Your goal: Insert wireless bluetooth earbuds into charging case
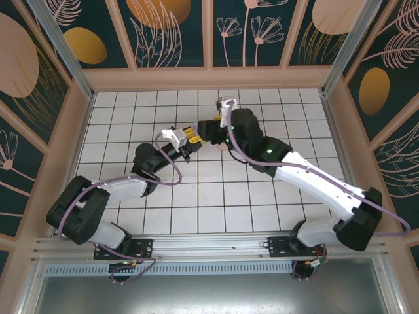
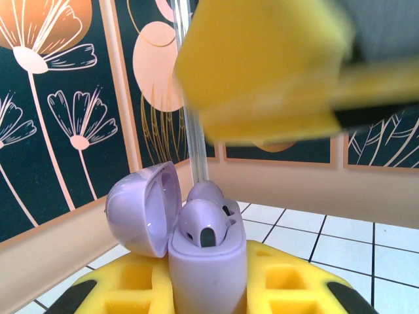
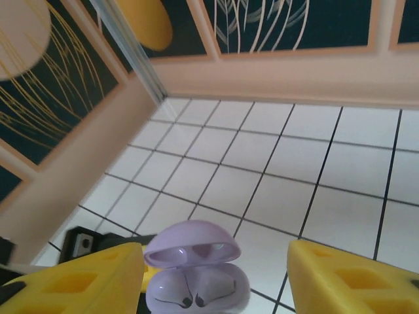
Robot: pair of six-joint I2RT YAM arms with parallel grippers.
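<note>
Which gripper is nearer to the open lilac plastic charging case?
Left. The left gripper grips the open lilac charging case; the right gripper hangs open above it, apart.

A flat white table top of square tiles with thin dark grid lines (image 1: 131, 118) runs left, right and far to low peach walls (image 1: 209, 78); near its middle a small pale pink shape (image 1: 224, 148) lies mostly hidden, too little to identify

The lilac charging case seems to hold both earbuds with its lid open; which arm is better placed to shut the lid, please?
Likely the right. The left gripper grips the charging case upright, while the right gripper hovers above it, jaws open and empty.
</note>
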